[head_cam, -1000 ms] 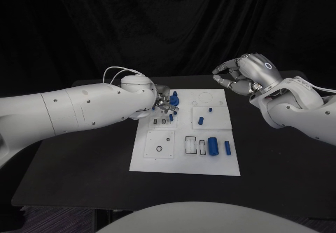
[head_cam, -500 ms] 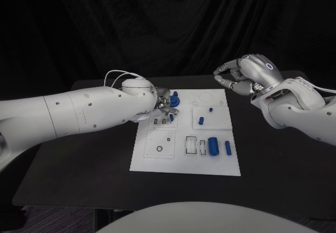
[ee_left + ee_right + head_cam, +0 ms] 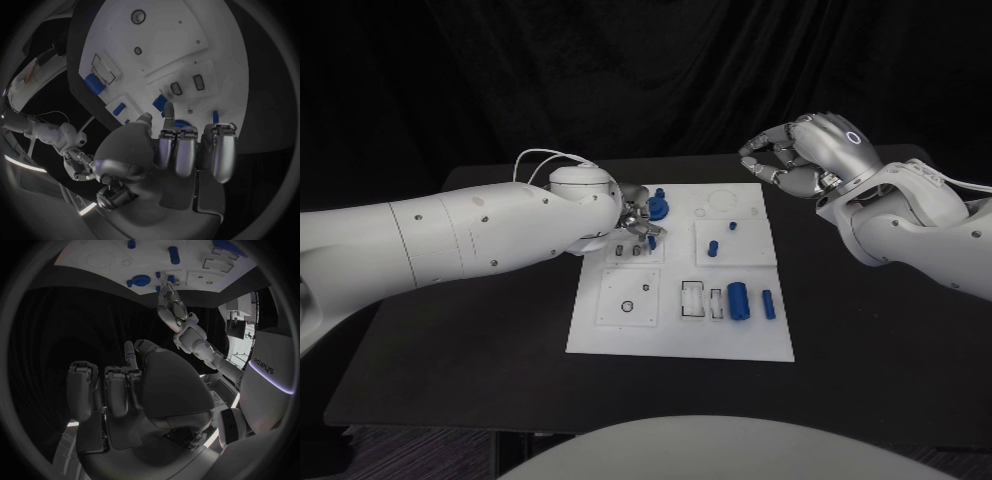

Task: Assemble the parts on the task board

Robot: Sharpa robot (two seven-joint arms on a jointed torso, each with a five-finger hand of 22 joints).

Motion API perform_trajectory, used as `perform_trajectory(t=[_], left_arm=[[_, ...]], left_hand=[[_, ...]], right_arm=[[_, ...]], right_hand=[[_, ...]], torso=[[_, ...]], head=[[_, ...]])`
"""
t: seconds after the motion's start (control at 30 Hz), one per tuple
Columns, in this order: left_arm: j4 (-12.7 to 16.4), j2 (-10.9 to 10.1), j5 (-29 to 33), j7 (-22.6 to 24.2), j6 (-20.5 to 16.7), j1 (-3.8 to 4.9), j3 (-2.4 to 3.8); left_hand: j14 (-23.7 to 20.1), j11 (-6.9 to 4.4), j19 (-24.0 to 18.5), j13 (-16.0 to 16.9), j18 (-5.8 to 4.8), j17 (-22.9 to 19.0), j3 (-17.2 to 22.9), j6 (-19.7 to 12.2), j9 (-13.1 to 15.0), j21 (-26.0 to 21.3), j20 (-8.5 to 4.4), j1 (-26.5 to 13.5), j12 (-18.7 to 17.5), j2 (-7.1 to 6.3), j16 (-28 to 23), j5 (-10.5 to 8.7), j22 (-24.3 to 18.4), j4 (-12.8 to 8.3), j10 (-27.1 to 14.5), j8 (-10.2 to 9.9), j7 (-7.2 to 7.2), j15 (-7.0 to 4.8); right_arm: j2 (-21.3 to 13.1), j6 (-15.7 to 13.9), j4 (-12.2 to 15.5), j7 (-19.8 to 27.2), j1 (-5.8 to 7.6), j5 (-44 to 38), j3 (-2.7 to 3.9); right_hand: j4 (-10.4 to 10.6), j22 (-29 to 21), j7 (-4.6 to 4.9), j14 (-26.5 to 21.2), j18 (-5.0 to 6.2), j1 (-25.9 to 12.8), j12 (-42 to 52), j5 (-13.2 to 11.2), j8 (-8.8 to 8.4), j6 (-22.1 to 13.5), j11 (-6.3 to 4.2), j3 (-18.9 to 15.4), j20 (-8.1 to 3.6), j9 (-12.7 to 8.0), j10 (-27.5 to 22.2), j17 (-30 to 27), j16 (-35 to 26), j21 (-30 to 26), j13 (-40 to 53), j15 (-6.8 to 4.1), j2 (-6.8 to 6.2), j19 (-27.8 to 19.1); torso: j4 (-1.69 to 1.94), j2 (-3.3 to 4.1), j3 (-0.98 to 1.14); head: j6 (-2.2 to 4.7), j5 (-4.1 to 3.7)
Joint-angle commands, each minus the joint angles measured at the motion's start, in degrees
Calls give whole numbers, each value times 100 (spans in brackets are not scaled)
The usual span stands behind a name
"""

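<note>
You can read one marking: "sharpa", upside down, on a white panel (image 3: pixel 270 365) at the edge of the right wrist view. Nothing else is legible.

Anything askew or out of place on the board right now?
Nothing stands out. The task board lies flat on the table, the blue parts sit on it, the left hand works at its far left corner, and the right hand hovers clear.
</note>
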Motion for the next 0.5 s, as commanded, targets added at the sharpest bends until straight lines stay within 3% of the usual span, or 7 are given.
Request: perform_trajectory(t=[0.03, 0.23, 0.5], left_arm=[[-2, 17, 1, 75, 3, -15, 6], [-36, 30, 1, 71, 61, -31, 6], [-75, 46, 1, 60, 144, -68, 6]], left_hand=[[606, -31, -37, 1494, -82, 1507, 60, 56, -16, -25, -14, 70, 19, -13, 37, 37, 704, 2, 595, -68, -9, -31], [606, -29, -52, 1494, -78, 1507, 147, 93, -51, -43, -18, 93, 19, -32, 37, 59, 689, -13, 595, -222, -3, -33], [606, -29, -45, 1494, -80, 1507, 160, 100, -55, -40, -18, 95, 19, -39, 37, 63, 698, -15, 595, -245, -1, -33]], right_arm=[[-10, -8, 18, -87, -18, -38, 4], [-10, -13, 14, -86, -20, -39, 4], [-9, -5, 11, -87, -20, -39, 4]], right_hand=[[-2, 1289, 2, 580, -58, 67, 15, 33, -16, 47, 41, 22, 49, -7, 607, 1443, -39, -21, 1509, 35, 9, 328], [-3, 1285, 3, 577, -55, 68, 15, 32, -16, 47, 42, 22, 49, -7, 607, 1433, -51, -34, 1509, 36, 7, 323], [-7, 1276, 6, 573, -48, 71, 15, 31, -16, 49, 45, 23, 50, -8, 607, 1417, -69, -62, 1509, 38, -2, 311]], torso=[[6, -1, 0], [3, 1, 4], [7, -1, 4]], head=[[-1, -5], [-1, -6], [-1, -19]])
